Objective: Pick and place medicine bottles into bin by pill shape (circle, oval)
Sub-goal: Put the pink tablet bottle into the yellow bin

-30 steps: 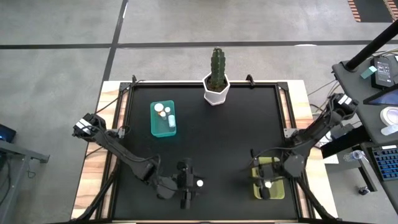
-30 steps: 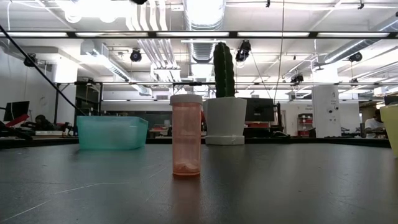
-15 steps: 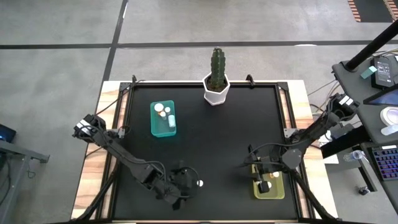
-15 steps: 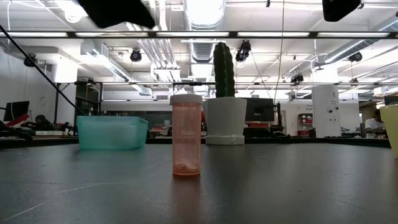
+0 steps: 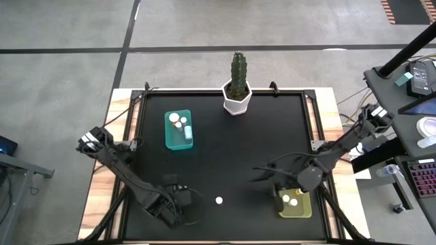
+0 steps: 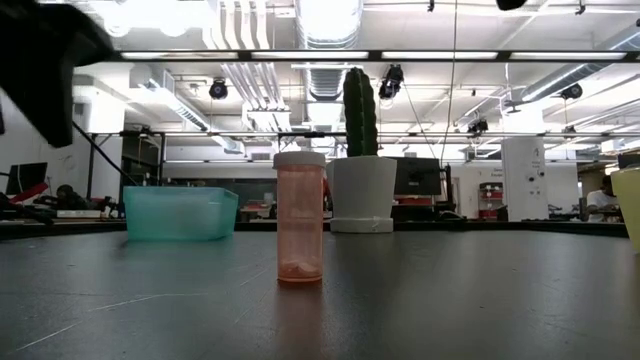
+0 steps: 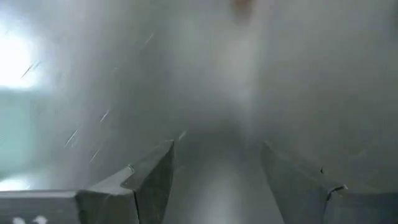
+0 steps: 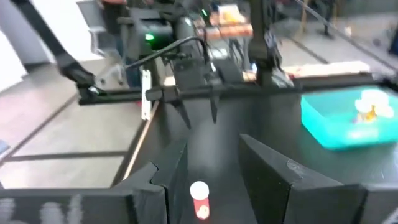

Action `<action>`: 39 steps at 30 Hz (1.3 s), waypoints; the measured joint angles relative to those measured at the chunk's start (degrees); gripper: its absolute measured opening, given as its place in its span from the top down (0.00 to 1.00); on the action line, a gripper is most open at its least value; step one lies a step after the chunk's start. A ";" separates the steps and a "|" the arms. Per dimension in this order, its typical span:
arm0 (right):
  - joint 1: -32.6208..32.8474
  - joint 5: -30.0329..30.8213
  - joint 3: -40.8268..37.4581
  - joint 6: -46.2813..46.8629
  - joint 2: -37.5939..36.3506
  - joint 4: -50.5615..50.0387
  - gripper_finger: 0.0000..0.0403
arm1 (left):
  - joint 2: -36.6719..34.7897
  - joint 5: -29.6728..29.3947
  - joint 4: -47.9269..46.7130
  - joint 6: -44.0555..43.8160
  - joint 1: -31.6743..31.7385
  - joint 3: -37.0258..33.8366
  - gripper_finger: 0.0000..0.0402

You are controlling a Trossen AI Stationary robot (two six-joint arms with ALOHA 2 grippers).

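Bottles lay in three places on the black table (image 5: 225,150). Farthest left, the teal bin (image 5: 179,130) held a few of them (image 5: 178,121), white caps up, with too little showing to tell how each lay. The left gripper (image 5: 178,199) sat low at the near edge, just left of the lone bottle (image 5: 219,201); its wrist view showed the two fingers (image 7: 151,180) apart with bare tabletop between them. That lone bottle stood upright on the open table near the front edge, its long axis vertical and white cap on top; from table height its orange body (image 6: 300,217) showed a little white at the bottom, and no writing on it could be read. Behind it, at the far edge, stood the cactus (image 5: 237,73) in its white pot (image 5: 236,99). To the right, the right gripper (image 5: 267,175) hung over the table beside the yellow bin (image 5: 294,201), fingers (image 8: 272,180) spread and empty, pointing toward the lone bottle (image 8: 199,199). Two white caps (image 5: 291,199) showed in the yellow bin.
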 joint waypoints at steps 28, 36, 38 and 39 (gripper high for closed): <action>-8.57 -19.59 67.99 26.98 40.92 -79.08 0.67 | -11.36 -45.87 -6.82 5.66 -3.91 -5.80 0.44; -9.13 -21.08 81.96 19.14 51.07 -88.42 0.67 | -15.32 -48.81 1.76 3.81 -5.34 -12.67 0.44; -9.67 -22.96 85.05 17.20 53.35 -89.49 0.65 | -15.78 -49.52 3.31 5.64 -5.42 -13.64 0.44; -9.96 -23.67 86.29 16.51 54.31 -89.83 0.64 | -15.80 -49.94 3.31 5.89 -5.42 -13.71 0.44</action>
